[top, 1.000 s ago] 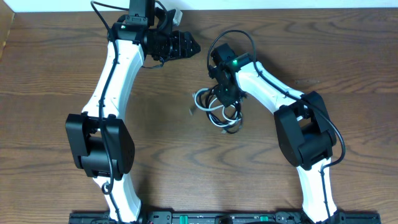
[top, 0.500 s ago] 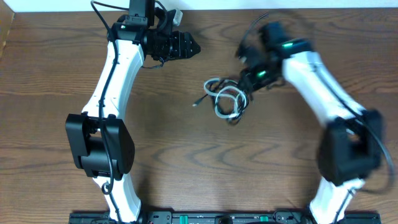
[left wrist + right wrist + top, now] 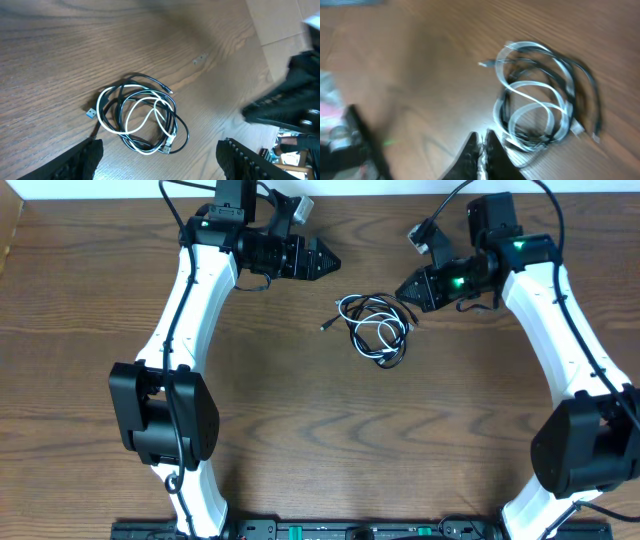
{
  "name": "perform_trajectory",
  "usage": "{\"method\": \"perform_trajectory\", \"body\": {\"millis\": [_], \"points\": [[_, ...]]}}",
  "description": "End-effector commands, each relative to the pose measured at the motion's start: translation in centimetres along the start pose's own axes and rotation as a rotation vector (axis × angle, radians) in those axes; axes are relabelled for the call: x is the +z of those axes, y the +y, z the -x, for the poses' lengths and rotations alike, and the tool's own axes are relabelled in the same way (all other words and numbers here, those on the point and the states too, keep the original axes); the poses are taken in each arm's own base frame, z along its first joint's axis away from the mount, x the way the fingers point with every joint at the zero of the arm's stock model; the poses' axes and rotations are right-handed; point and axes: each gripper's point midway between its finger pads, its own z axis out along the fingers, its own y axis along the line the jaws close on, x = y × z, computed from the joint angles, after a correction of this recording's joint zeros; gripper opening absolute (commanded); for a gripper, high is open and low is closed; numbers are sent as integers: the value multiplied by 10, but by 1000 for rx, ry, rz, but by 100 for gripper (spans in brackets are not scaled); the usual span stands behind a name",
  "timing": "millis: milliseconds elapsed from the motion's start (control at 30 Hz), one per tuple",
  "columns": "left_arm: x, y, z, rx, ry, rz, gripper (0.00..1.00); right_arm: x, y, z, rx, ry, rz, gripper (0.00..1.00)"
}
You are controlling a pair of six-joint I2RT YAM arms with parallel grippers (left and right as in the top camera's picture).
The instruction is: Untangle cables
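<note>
**Markings.** No maker's name or label can be read on either arm. A green light [image 3: 458, 283] glows on the right arm just behind its claw. Coloured clutter [image 3: 287, 152] at the lower right edge of the left wrist view is too blurred to read.

**Claws.**
- The left claw [image 3: 333, 260] stands with its fingers wide apart. In the left wrist view the two dark fingers [image 3: 82, 160] sit at opposite lower corners with bare wood between them. It holds nothing and touches nothing.
- The right claw [image 3: 400, 288] has its fingers [image 3: 479, 150] pressed together, tips meeting in a point, with nothing caught between them. It hangs well above the cables, and no contact shows.

**Task items.** The cables [image 3: 375, 328] lie in one loose coil on the wooden counter [image 3: 300, 410], between the two claws and nearer the right one.
- The black cable [image 3: 182, 131] and the white cable [image 3: 131, 112] loop through each other several times.
- One small plug [image 3: 90, 113] juts out at the coil's edge, and another lies within the loops.

**Limits of view.**
- The right wrist view is smeared by motion, so the crossings of the cables cannot be traced there.
- In the left wrist view the right claw shows only as a blurred dark mass at the right side.
- In the overhead view the order of the strands, which over which, is too fine to judge.
</note>
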Motion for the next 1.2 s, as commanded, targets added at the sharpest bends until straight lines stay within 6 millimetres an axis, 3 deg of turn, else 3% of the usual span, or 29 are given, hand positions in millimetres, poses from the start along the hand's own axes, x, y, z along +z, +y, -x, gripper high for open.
{"method": "perform_trajectory", "body": {"millis": [0, 100, 167, 267, 467, 733, 867, 933, 967, 1033, 1167], "points": [[-3, -5, 1, 30, -7, -22, 77, 27, -47, -20, 164, 75, -170, 19], [-3, -5, 1, 30, -7, -22, 77, 44, -66, -23, 185, 86, -172, 30], [-3, -5, 1, 30, -7, -21, 77, 69, -80, -32, 172, 120, -136, 29], [-3, -5, 1, 30, -7, -21, 77, 92, -79, -42, 124, 150, -36, 28], [-3, -3, 1, 30, -6, -10, 77, 120, -91, -63, 135, 206, 10, 24], [-3, -2, 1, 30, -6, -5, 77, 120, -96, -56, 112, 173, 11, 25], [-3, 1, 0, 25, -1, 12, 77, 99, -83, -33, 112, 97, 91, 32], [-3, 1, 0, 24, 0, 12, 77, 90, -84, -28, 105, 79, 69, 35], [-3, 1, -1, 22, 2, 12, 77, 83, -94, -26, 144, 75, -4, 38], [-3, 1, -2, 20, 4, 12, 77, 78, -112, -29, 199, 86, -109, 42], [-3, 1, -2, 19, 5, 11, 77, 88, -112, -41, 211, 129, -112, 41]]}}
